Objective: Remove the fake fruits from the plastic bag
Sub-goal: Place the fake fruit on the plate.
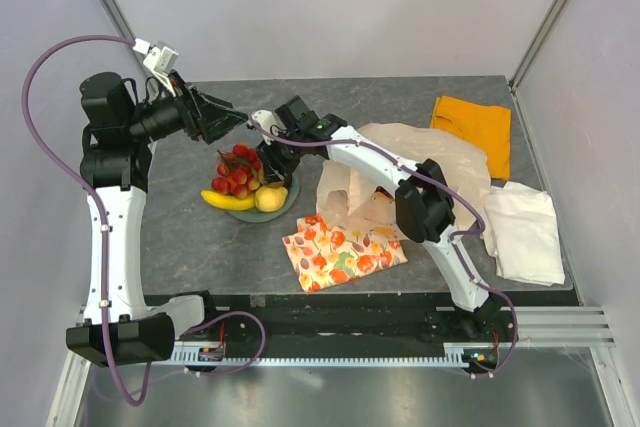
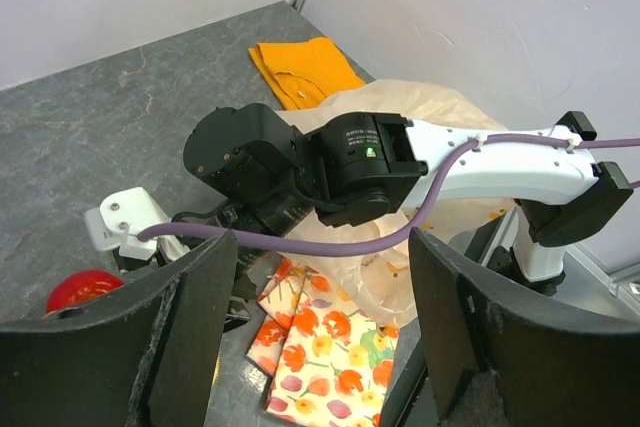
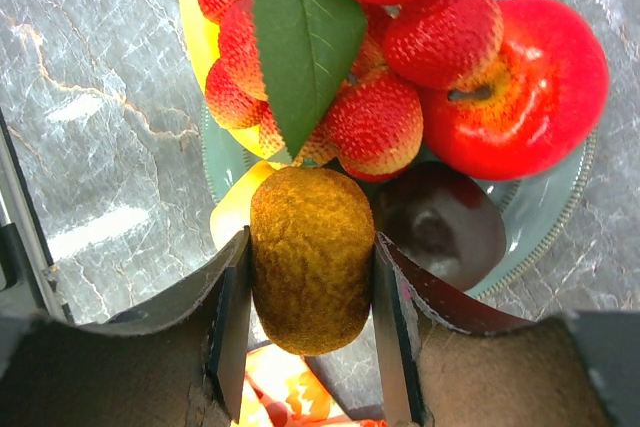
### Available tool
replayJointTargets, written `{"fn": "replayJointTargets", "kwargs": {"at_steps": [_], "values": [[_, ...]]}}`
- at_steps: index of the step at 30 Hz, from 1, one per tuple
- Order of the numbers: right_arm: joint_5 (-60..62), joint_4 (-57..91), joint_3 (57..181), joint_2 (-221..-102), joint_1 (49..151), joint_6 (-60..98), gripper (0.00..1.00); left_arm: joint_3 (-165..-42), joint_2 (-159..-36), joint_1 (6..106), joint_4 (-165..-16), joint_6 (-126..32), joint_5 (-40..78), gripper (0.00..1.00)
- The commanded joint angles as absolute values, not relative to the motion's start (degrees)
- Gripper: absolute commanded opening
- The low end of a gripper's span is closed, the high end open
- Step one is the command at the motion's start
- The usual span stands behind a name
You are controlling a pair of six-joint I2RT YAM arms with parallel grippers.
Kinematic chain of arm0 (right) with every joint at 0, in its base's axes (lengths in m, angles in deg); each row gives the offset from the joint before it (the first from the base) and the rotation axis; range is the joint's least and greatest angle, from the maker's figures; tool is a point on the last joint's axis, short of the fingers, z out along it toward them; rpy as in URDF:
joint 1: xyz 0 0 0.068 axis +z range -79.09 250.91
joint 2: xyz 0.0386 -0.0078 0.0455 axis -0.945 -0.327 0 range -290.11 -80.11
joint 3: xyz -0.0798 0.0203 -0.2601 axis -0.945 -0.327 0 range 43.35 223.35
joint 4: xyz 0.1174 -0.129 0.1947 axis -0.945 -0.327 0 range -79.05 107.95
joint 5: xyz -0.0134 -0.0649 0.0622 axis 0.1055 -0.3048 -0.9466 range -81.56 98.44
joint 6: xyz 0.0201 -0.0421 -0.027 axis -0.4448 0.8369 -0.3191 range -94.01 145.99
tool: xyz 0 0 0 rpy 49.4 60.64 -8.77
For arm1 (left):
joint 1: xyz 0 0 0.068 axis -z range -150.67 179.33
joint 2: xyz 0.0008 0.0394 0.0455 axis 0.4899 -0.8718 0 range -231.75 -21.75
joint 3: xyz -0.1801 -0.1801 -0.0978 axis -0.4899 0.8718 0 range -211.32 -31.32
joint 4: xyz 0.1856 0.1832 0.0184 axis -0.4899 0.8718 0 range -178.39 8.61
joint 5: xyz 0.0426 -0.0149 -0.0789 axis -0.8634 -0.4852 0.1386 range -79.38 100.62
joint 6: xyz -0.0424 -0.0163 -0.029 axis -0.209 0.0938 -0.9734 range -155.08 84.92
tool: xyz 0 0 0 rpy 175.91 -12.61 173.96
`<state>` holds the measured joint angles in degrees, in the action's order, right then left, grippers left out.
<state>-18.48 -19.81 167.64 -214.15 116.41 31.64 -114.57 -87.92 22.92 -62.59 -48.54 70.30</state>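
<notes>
One kiwi [image 3: 310, 297] sat clamped in right gripper [image 3: 312, 247] over right side of plate; banana [image 1: 226, 200], apple [image 3: 525, 87], red lychee bunch [image 3: 400, 37] lay on it. At plate's 3 o'clock lay plastic bag [image 1: 450, 162]. Farthest, left gripper [image 2: 322, 247] hovered, jaws apart, empty.

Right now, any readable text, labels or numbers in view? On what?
No text can be read.
White print on the right arm's black wrist housing: too small to read.
On the plastic bag and patterned cloth: prints only, no lettering.
</notes>
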Motion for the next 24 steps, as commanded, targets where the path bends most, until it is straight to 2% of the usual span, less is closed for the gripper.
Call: {"fn": "replayJointTargets", "kwargs": {"at_steps": [1,5,7,13,17,24], "values": [[-17.93,-18.44,167.19,-211.69,117.32,34.16,0.48,-114.38,-87.93,22.65,-64.93,-50.2,71.61,0.76],[-16.62,-18.35,166.49,-211.51,117.41,35.04,0.54,-114.12,-87.93,22.57,-65.28,-50.46,71.7,0.76],[-16.52,-18.26,166.13,-211.42,117.5,35.39,0.54,-114.12,-88.02,22.57,-65.54,-50.64,71.7,0.76],[-14.24,-18.26,165.08,-209.41,117.41,35.74,0.48,-114.12,-88.02,22.57,-65.63,-50.73,71.87,0.76],[-10.9,-17.48,164.38,-205.19,117.58,35.91,0.4,-114.38,-87.84,22.65,-65.54,-50.73,71.88,0.76],[-11.08,-16.68,153.41,-194.47,127.14,47.49,0.4,-114.56,-87.14,22.48,-65.63,-50.47,71.52,0.76]]}}
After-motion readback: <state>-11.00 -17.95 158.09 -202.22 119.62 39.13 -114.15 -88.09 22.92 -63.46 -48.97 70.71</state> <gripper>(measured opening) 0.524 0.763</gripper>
